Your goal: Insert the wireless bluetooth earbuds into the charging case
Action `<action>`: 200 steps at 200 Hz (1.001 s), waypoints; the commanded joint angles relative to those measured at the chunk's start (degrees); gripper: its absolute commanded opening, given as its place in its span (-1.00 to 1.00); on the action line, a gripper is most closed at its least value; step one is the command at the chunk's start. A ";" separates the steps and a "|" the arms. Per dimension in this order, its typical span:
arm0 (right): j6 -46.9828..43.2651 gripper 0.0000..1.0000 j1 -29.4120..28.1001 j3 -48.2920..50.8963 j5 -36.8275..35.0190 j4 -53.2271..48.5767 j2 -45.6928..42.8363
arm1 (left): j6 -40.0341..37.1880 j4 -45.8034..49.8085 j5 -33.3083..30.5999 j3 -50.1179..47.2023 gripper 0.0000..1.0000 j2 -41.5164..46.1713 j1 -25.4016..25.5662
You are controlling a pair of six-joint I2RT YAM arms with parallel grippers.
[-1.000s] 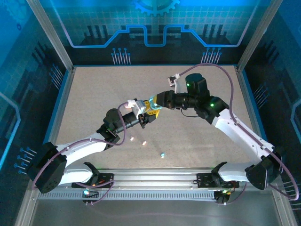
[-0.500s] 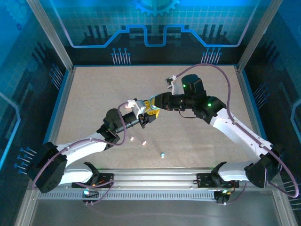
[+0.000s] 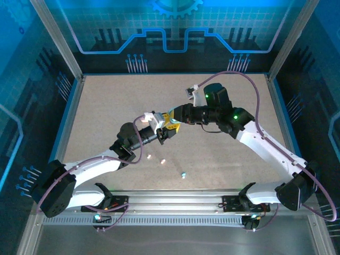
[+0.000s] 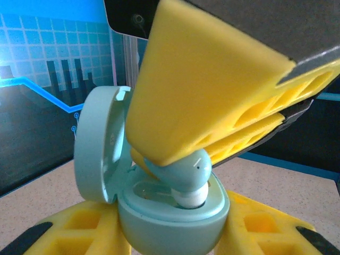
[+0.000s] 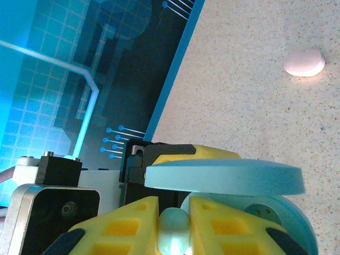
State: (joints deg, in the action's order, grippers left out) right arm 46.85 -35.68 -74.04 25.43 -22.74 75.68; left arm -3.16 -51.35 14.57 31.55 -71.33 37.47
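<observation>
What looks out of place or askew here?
The teal earbud sits tilted in the open charging case, not fully seated, pinched in the right gripper. A loose earbud lies on the table near the front edge.

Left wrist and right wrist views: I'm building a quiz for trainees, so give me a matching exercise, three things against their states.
1 teal earbud
2 charging case
3 pale pink piece

A lying loose on the table
B pinched in the right pincer
C open, gripped by the left pincer

Pairs: 1-B, 2-C, 3-A
</observation>
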 commanded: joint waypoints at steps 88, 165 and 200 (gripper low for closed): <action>-3.17 -0.45 -1.88 -4.30 -3.48 -10.01 2.05 | -0.53 -4.07 -1.03 0.05 -0.45 -0.13 0.49; -4.65 -0.22 -1.90 -6.33 -6.19 -11.86 0.66 | -0.34 -3.85 -1.12 -0.74 -0.45 0.64 0.51; -6.74 -0.05 -1.93 -6.88 -5.80 -11.61 -2.12 | -0.62 -3.80 -1.71 -1.32 -0.45 1.17 0.47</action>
State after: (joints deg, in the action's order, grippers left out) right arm 42.52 -36.77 -79.20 20.91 -32.25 76.60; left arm -3.16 -51.48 14.11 31.07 -71.35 37.67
